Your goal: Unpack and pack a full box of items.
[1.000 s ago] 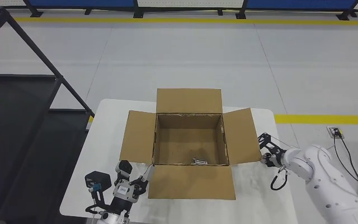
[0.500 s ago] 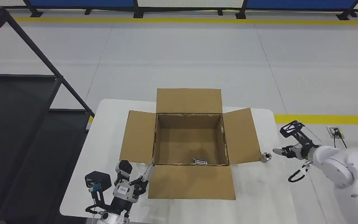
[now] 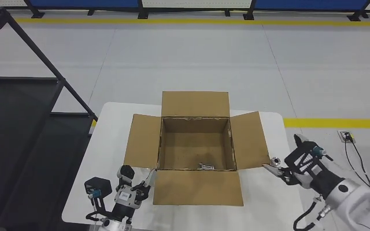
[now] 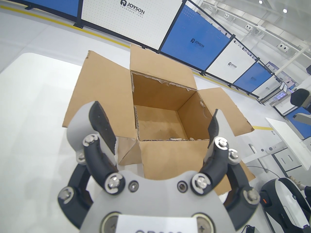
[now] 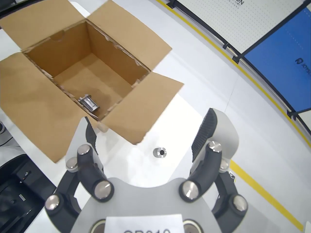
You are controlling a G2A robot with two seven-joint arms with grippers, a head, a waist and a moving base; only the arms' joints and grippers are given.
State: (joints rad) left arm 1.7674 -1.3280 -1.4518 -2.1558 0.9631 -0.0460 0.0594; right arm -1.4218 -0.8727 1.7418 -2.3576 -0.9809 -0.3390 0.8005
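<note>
White table carries an open box. Small metal cylinder stands end-up just off its right side, directly ahead of the right gripper, jaws wide, empty. Left gripper, also wide, is well apart.

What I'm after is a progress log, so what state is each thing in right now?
Box: open, all four flaps folded out.
Metal part: lying on the box floor.
Small metal cylinder: on the table, outside the box, not held.
Left gripper: open, empty.
Right gripper: open, empty.
</note>
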